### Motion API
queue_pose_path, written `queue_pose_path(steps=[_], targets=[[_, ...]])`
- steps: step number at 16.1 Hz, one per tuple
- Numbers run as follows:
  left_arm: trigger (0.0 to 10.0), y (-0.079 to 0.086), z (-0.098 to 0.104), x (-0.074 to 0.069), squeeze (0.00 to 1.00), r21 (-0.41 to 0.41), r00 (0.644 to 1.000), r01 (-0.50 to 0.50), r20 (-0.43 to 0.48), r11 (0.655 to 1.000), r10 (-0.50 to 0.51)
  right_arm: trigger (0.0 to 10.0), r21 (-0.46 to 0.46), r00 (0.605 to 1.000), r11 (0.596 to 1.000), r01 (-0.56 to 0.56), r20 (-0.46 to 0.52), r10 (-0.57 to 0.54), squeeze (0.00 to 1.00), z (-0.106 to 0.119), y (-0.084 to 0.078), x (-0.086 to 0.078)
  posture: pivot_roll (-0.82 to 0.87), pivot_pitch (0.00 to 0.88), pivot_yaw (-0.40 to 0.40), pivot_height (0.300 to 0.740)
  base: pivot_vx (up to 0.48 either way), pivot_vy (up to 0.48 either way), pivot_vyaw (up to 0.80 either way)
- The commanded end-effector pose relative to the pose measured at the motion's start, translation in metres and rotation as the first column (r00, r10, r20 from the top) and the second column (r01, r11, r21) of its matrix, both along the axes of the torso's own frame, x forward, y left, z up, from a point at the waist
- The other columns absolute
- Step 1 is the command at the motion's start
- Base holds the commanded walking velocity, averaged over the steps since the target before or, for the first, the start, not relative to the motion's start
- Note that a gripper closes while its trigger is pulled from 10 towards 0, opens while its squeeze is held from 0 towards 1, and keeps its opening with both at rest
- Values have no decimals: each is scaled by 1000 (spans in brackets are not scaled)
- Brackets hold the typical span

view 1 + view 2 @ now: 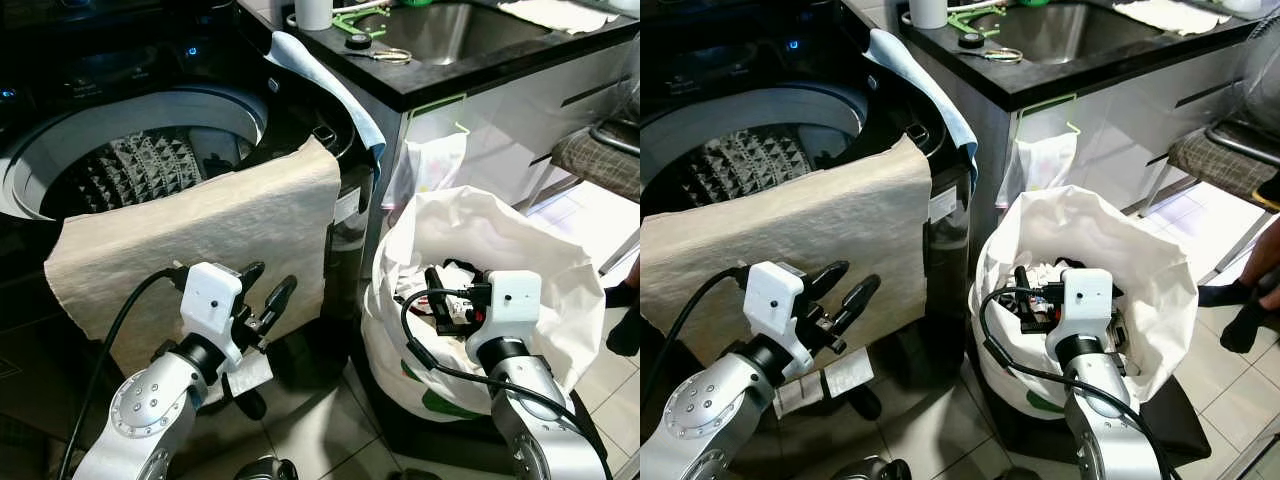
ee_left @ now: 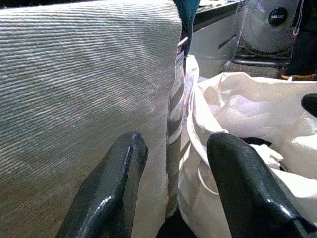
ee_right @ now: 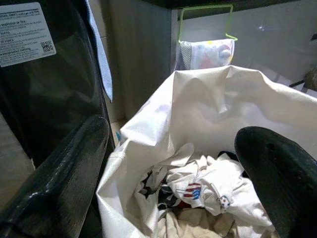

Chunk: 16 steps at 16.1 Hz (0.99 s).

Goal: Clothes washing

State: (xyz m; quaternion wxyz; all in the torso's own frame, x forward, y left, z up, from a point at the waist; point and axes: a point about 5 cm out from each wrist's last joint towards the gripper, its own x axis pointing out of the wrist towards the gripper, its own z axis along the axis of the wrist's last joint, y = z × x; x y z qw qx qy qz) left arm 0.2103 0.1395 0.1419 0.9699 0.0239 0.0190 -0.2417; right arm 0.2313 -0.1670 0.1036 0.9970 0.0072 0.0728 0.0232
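Left end effector (image 1: 268,292) spread wide, empty, before beige towel (image 1: 200,240) draped over washing machine (image 1: 150,130), right end effector (image 3: 173,163) wide, empty, above white laundry bag (image 1: 500,230)

Both arms are silver metal with rounded joints; the left arm (image 1: 150,410) has a disc at its joint ringed with small screws. Each wrist carries a white boxy camera housing (image 1: 208,296) with a small dark dot on its face. Black cables (image 1: 425,345) loop from the housings along the forearms. The left gripper (image 1: 265,292) and right gripper (image 1: 436,290) have long, glossy black fingers (image 2: 111,193).
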Motion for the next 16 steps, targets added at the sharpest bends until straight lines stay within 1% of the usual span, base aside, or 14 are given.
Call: queue_pose_path(steps=[1,3,4,5,7,11,16], targets=[[10000,7,0,-2,0,47,999,-18,36,999,16,10000,1,998,999,34,-46,-34,0,-12,-9,-5,-15,86,43,740,0,0,0],[10000,10,-7,-3,0,53,999,-8,41,999,6,10000,-5,998,999,40,-57,-40,0,-17,-12,-8,-17,88,44,735,0,0,0],[10000,13,-10,-6,0,42,1000,7,26,999,-8,10000,4,997,999,43,-62,-42,0,-18,-12,-10,-21,92,52,725,0,0,0],[10000,13,-8,-8,0,9,999,38,16,999,-38,10000,6,997,999,48,-64,-47,0,-18,-13,-11,-22,93,55,715,0,0,0],[10000,11,-5,-10,0,-23,998,64,14,998,-64,10000,11,996,998,57,-64,-56,0,-18,-14,-13,-22,93,55,700,0,0,0],[10000,6,-3,-7,0,-38,995,101,26,994,-100,10000,16,996,998,61,-65,-60,0,-19,-14,-17,-31,101,73,665,0,0,0],[10000,2,-2,-6,0,-42,993,119,23,992,-118,10000,10,995,998,66,-79,-65,0,-22,-15,-21,-28,106,78,620,0,0,0]])
